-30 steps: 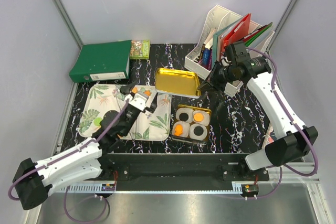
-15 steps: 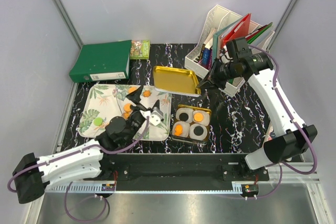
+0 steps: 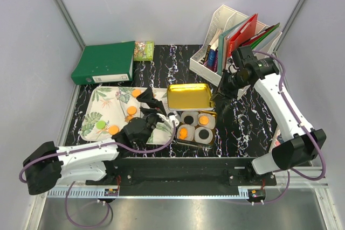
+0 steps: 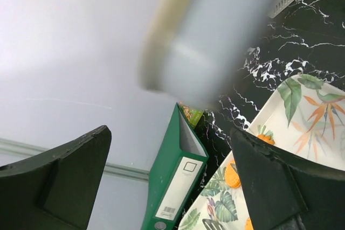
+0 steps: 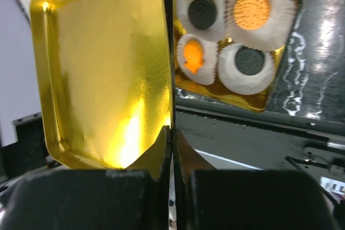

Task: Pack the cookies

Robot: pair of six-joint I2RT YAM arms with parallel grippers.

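Top view, centre frame: the right gripper (image 3: 216,99) is clenched on the right-hand edge of a shiny gold rectangular metal lid (image 3: 188,96). The right wrist view confirms this, with both fingers (image 5: 157,152) pressed together over the lid's rim. The lid is held tilted with its hollow inner face toward that camera. Directly below the lid in the top view sits a gold rectangular tin base (image 3: 209,112) holding four white pleated paper cups (image 5: 200,71). Small cookies (image 3: 204,119) occupy the cups, one in each: two orange and two black, like colours on the diagonals. Further orange cookies lie loose on a floral-printed rectangular tray (image 3: 102,98) at left of centre, along with one green disc (image 3: 100,125). The left gripper (image 3: 153,102) is over the right part of this tray, just lower left of the lid. In the left wrist view it is released, fingers spread wide with nothing between them. A blurred pale object at the top of that view cannot be identified. A green lever-arch binder (image 3: 105,63) lies at upper left. A white mesh file rack (image 3: 215,30) with red and green folders stands at upper right. All rest on a black marble-patterned table (image 3: 242,125).
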